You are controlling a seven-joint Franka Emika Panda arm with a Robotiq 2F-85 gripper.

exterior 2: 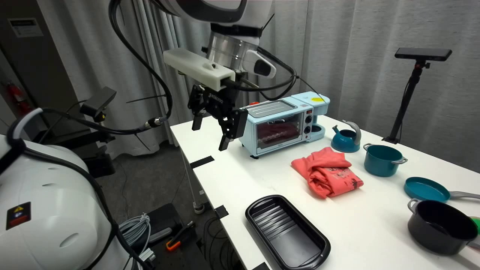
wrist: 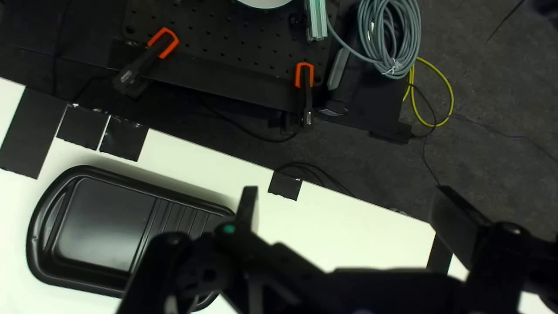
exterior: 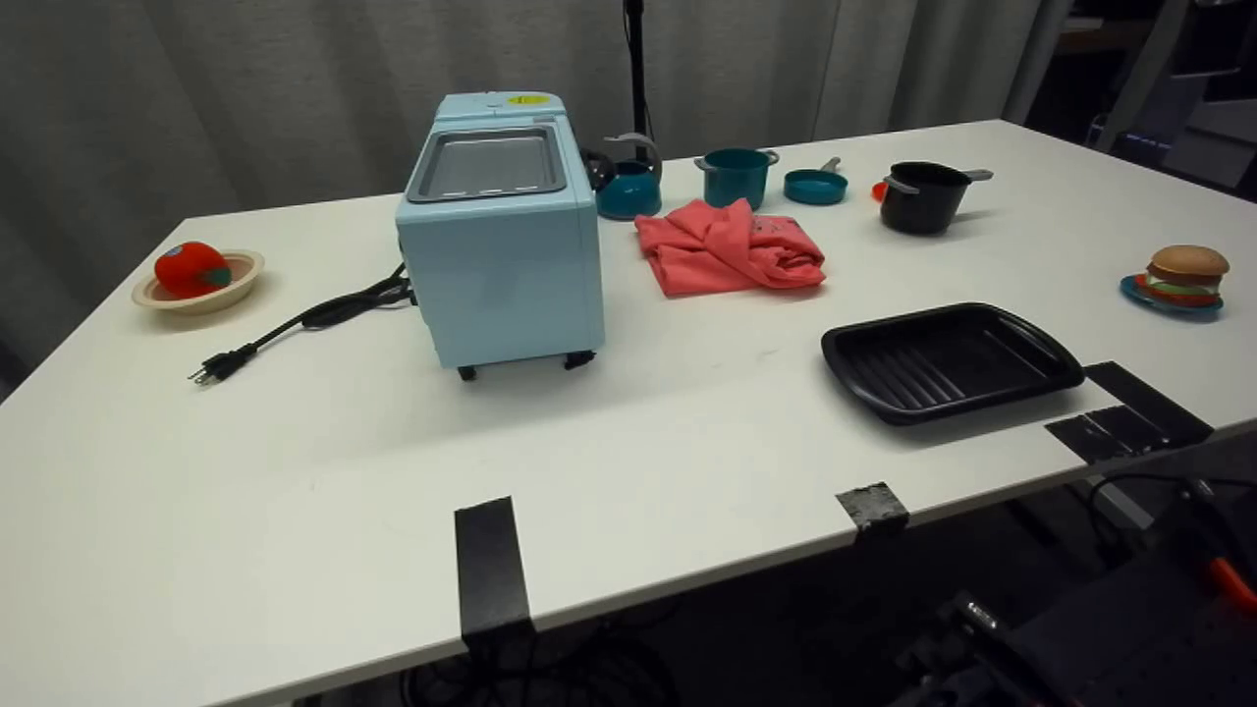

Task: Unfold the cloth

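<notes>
Hand (exterior 2: pixel 210 133) spread wide above tbl (exterior 2: pixel 232 176), well apart fr. the cloth (exterior 2: pixel 325 170) (bunched, nr toaster oven (exterior 2: pixel 279 129))

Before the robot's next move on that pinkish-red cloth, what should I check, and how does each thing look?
1. Is the tool open? Ok: spread wide, gripping nothing.
2. Is the tool over the cloth? Not ok: it hangs well away.
3. Is the cloth uncovered? Ok: nothing lies on it.
4. Is there room to spread it? Not ok, probably: the toaster oven and teal pot stand close by.
5. Is a good corner ready to pinch? Cannot tell: bunched folds hide the layers.
</notes>
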